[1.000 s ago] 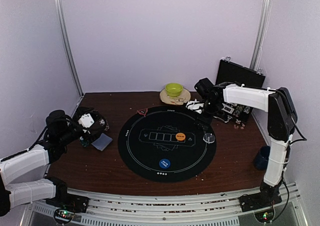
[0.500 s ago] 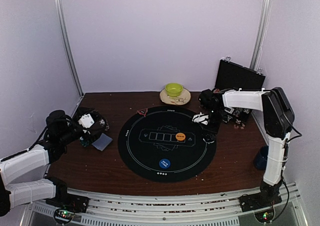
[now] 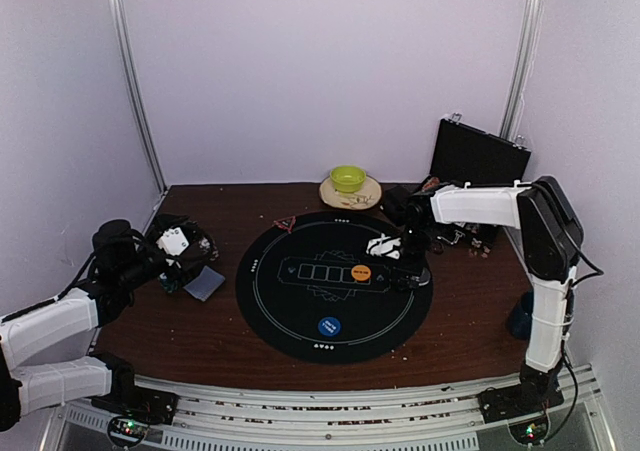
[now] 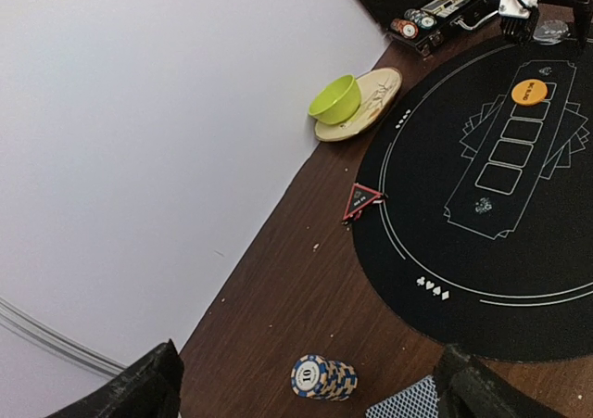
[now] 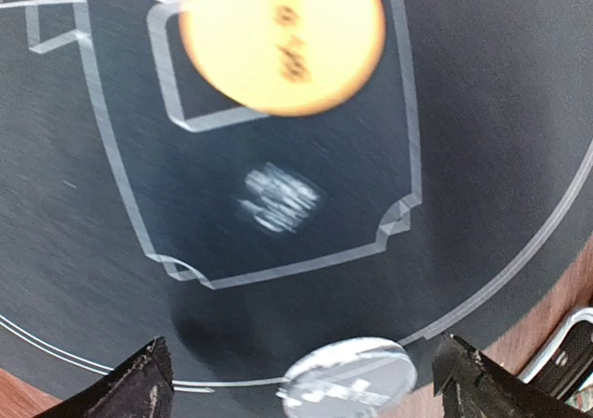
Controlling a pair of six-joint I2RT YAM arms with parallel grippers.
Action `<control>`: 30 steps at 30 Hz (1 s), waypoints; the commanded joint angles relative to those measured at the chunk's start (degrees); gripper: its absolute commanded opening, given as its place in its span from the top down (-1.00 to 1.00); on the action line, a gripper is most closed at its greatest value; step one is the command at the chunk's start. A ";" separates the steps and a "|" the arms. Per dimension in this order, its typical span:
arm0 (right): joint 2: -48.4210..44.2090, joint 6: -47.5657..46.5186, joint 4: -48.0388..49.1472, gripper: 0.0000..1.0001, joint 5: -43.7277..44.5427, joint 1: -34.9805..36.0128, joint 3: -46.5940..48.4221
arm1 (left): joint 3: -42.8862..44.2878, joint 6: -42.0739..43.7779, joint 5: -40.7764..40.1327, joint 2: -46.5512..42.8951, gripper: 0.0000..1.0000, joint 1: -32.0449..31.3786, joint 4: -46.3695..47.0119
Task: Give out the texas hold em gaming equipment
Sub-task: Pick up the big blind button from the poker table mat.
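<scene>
Resolving clearly in left wrist view only: striped chip stack (image 4: 324, 378) standing at bottom centre, left gripper (image 4: 304, 381) spreading wide, holding nothing. Resolving in right wrist view only: clear disc (image 5: 347, 386) lying at the bottom edge, below orange disc (image 5: 283, 38), right gripper (image 5: 301, 362) gaping wide, empty. Sitting on a round black mat (image 3: 300, 311) over a brown table (image 3: 470, 291), inside pale lilac walls (image 3: 320, 71).

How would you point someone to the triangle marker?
Start at the round black mat in the middle of the table. At its far-left rim lies the triangle marker. It is the only red, three-cornered piece; the orange disc and blue disc on the mat are round.
</scene>
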 commanded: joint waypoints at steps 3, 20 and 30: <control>-0.23 0.24 1.67 -1.00 0.05 1.18 -0.51 | -0.70 0.43 0.96 0.53 -0.96 0.35 1.40; 5.83 16.27 11.87 -0.95 -3.85 7.86 7.81 | -0.69 0.87 0.70 0.95 -0.96 0.35 1.36; 10.77 21.22 11.49 -0.84 -4.24 7.65 10.47 | -0.80 1.08 0.69 1.05 -0.96 0.36 1.40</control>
